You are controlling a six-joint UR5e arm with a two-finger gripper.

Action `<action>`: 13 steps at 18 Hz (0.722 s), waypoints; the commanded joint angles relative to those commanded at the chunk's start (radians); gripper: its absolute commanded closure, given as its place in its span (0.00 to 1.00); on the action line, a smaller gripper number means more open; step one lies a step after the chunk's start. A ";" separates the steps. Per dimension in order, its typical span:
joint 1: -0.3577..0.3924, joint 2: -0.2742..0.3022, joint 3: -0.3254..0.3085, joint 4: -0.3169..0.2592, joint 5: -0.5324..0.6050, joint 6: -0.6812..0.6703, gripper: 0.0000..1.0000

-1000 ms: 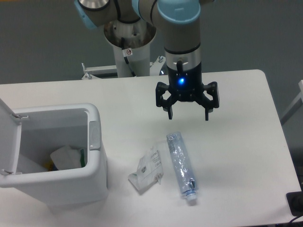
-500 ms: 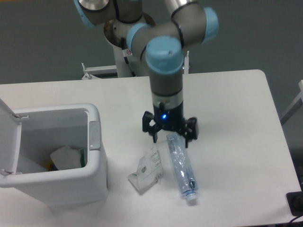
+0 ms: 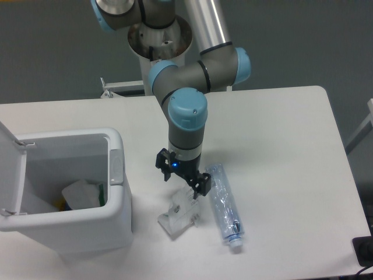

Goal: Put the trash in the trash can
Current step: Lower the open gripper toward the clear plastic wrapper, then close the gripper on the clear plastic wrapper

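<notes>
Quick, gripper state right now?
Gripper: open, holding nothing, fingers spread just above the crumpled wrapper.

Even, bright overhead light; soft shadows under arm, mild glare on table, slightly soft focus.

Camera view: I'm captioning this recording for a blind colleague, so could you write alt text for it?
A robot arm's open gripper hangs low over a crumpled white wrapper on a white table, with a clear plastic bottle lying just to its right. At left stands an open white trash can with some trash already inside.
</notes>
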 joint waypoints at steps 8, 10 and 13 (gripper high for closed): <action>-0.006 -0.017 0.015 0.045 0.006 -0.086 1.00; -0.006 -0.014 0.021 0.046 0.006 -0.084 1.00; -0.006 -0.013 0.046 0.046 0.005 -0.097 1.00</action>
